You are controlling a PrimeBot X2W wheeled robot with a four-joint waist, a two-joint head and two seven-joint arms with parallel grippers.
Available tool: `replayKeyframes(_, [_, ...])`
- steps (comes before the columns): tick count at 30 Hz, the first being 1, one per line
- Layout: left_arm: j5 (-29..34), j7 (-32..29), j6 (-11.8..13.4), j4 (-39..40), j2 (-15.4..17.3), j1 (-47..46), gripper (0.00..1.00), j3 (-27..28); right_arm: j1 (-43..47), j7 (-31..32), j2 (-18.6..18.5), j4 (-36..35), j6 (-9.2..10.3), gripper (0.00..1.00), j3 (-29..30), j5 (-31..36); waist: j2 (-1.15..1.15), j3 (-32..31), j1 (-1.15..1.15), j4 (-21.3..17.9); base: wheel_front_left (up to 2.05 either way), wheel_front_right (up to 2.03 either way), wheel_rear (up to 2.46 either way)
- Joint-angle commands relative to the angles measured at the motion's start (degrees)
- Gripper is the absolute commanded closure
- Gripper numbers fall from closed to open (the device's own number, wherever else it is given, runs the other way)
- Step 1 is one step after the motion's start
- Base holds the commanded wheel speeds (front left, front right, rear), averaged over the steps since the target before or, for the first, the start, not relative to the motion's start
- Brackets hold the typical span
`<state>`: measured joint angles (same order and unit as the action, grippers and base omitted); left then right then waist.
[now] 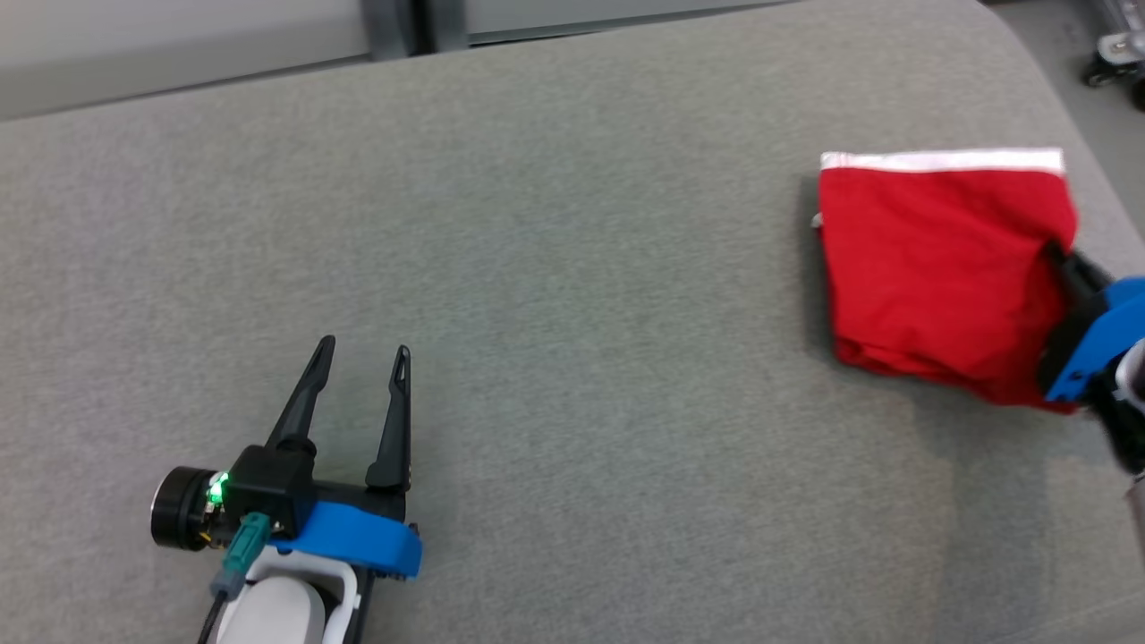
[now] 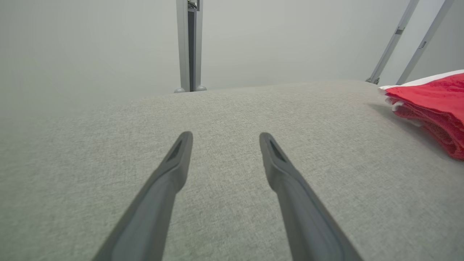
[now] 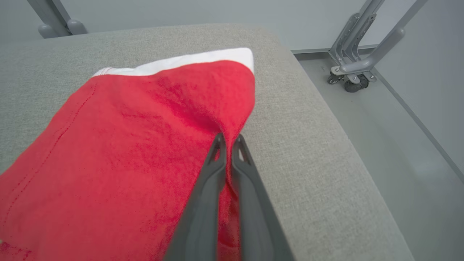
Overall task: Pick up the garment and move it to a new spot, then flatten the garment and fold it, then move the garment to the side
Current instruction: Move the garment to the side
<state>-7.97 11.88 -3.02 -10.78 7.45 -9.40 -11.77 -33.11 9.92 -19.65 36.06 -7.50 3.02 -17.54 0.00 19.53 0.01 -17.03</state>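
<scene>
The red garment point(image 1: 939, 268) lies folded into a rough rectangle near the right edge of the grey fabric surface point(image 1: 572, 268), with its white band point(image 1: 939, 161) along the far side; it may be a pair of shorts, though the fold hides too much to be sure. In the left wrist view the red garment point(image 2: 431, 105) shows as several stacked layers at the right of the picture. The right gripper point(image 1: 1062, 258) comes in from the right and is closed tight on the garment's right edge. In the right wrist view its 2 dark fingers point(image 3: 214, 170) are pressed together, with a ridge of red cloth point(image 3: 127, 152) pinched up between the tips. The rest of the cloth slopes up toward the gripper. The left gripper point(image 1: 365, 349) sits well apart from the garment at the lower left, just above bare fabric, its 2 fingers point(image 2: 170, 174) spread wide and holding nothing. Past the far edge of the surface stands an upright metal post point(image 2: 189, 43). To the right of the surface is a pale floor point(image 3: 406, 145) with a castor point(image 3: 351, 85) of a metal frame on it.
</scene>
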Motion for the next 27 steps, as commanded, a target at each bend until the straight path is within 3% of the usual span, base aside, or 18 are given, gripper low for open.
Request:
replayKeyframes(1, [0.4, -0.2, 0.2, 0.7, 0.6, -0.3, 0.0, 0.0, -2.4, 0.7, -2.0, 0.6, 0.02, 1.0, 0.5, 0.4, 0.0, 1.9, -0.01, 2.8, 0.0, 0.0, 0.0])
replayKeyframes(5, [0.2, -0.3, 0.6, 1.6, 0.8, -0.4, 0.0, 0.1, -6.2, 2.3, -7.0, 2.3, 0.02, 1.0, 2.1, 2.9, 0.0, 3.6, -0.01, 5.9, 0.0, 0.0, 0.0])
replayKeyframes(12, [0.0, -0.2, 0.9, 2.9, 0.8, -0.5, 0.0, -0.5, -9.5, 2.4, -10.4, 5.2, 0.02, 1.0, 6.0, 7.5, 0.0, 5.5, -0.01, 8.9, 0.0, 0.0, 0.0])
replayKeyframes(14, [-0.1, -0.2, 1.0, 3.1, 0.9, -0.5, 0.0, -0.6, -10.1, 1.0, -10.3, 5.7, 0.02, 0.66, 7.5, 8.8, 0.0, 5.8, -0.01, 9.2, 0.0, 0.0, 0.0])
replayKeyframes(15, [-0.1, -0.2, 1.0, 3.1, 0.9, -0.5, 0.0, -0.7, -10.4, 0.1, -9.9, 6.0, 0.02, 0.18, 8.3, 9.4, 0.0, 5.9, -0.01, 9.3, 0.0, 0.0, 0.0])
replayKeyframes(16, [-0.1, -0.2, 1.0, 3.1, 0.9, -0.5, 0.0, -0.7, -10.4, 0.1, -9.9, 6.0, 0.02, 0.18, 8.3, 9.4, 0.0, 5.9, -0.01, 9.3, 0.0, 0.0, 0.0])
replayKeyframes(17, [-0.1, -0.2, 1.1, 3.2, 0.9, -0.5, 0.0, -0.8, -10.5, -0.9, -9.4, 6.2, 0.01, 0.0, 8.8, 10.2, 0.0, 6.0, -0.01, 9.4, 0.0, 0.0, 0.0])
replayKeyframes(27, [-1.5, -0.4, 0.8, 2.6, 0.9, -1.7, 0.0, -0.9, -11.7, -8.8, -4.0, 7.7, 0.01, 0.0, 9.3, 13.5, 0.0, 4.8, -0.01, 8.2, 0.0, 0.0, 0.0])
